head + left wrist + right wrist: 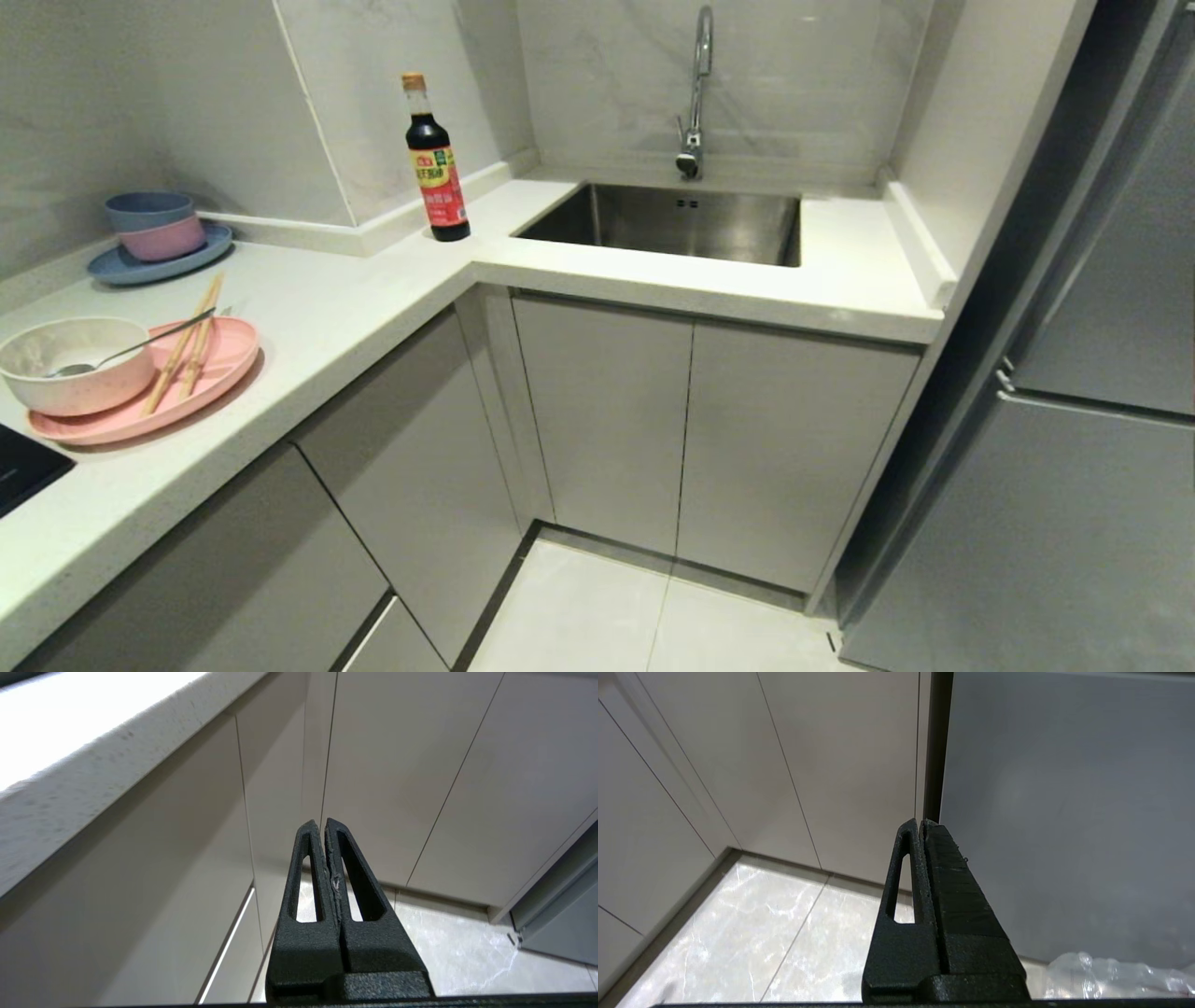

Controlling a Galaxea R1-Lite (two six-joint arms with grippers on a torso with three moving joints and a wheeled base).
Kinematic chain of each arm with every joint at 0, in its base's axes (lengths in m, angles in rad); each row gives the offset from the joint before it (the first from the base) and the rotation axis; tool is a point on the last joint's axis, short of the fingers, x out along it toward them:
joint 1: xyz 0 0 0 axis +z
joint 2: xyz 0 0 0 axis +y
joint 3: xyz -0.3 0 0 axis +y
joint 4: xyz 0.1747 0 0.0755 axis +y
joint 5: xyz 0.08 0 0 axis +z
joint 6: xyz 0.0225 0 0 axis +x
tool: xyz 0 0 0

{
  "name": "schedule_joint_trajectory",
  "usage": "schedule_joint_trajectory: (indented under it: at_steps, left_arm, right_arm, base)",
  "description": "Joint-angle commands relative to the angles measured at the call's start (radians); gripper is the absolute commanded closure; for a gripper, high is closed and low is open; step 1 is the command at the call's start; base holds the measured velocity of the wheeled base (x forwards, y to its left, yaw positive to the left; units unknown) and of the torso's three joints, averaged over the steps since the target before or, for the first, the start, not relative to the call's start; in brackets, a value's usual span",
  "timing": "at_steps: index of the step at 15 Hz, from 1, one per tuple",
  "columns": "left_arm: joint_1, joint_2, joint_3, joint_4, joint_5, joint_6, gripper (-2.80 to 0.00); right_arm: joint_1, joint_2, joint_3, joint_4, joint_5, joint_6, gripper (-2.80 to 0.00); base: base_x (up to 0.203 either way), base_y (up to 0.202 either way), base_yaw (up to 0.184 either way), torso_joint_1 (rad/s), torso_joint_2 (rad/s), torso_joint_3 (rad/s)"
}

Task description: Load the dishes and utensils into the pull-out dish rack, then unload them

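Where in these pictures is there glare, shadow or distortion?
Head view: wide-angle bending tilts the refrigerator and cabinet doors; a soft shadow lies under the pink plate. Left wrist view: the countertop is blown out white above the shut left gripper. Right wrist view: light reflects off the floor tiles; the right gripper is shut.

At about 9 o'clock a pale-pink plate (224, 359) carries a speckled cream bowl (79, 359), light wooden chopsticks (184, 347) and a silver spoon (131, 350), with blue and pink stacked bowls (154, 224) on a blue plate (140, 266) at 10, a dark red-labelled bottle (437, 163) near 11, and grey cabinet fronts (709, 439) below the white-speckled counter (355, 308).
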Motion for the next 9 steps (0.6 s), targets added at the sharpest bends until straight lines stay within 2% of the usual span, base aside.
schedule_joint_trajectory:
  at_steps: [1,9]
  left_arm:
    - [0.0,0.002,0.002,0.0,0.002,-0.001,0.0]
    - [0.0,0.002,0.002,0.0,0.0,0.001,0.0]
  right_arm:
    - [0.0,0.0,0.0,-0.001,0.001,0.0,0.0]
    - [0.0,0.0,0.0,0.0,0.0,0.0,0.0]
  base:
    - [0.0,0.0,0.0,0.005,0.0,0.206]
    - [0.0,0.0,0.0,0.003,0.0,0.203]
